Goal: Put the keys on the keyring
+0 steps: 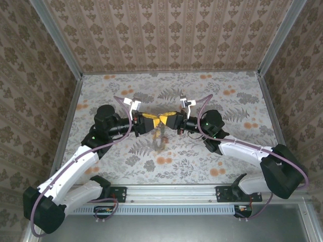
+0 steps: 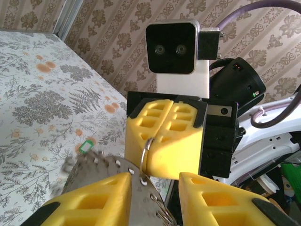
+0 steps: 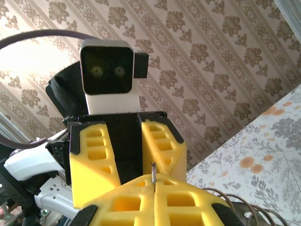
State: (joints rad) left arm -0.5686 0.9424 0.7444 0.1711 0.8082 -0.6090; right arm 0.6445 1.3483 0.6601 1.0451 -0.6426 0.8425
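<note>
While the right gripper (image 2: 160,141) clamps the keyring (image 2: 144,155), the left gripper (image 2: 154,181) faces it, jaws partly apart; a green key (image 2: 85,147) lies below them, unthreaded.

- Table (image 1: 237,151): pale grey cloth, grey ferns, orange blooms.
- Walls (image 1: 166,35): tan wallpaper, brown damask stripes.
- Left gripper (image 1: 153,121) and right gripper (image 1: 165,121): yellow fingers.
- Key (image 2: 84,147): green head.
- Keyring (image 2: 145,150): grey wire.
- Cables (image 1: 123,103): purple.

up top we look down on the table (image 1: 242,101); left wrist camera (image 3: 106,66) and right wrist camera (image 2: 170,48) face off, close.
</note>
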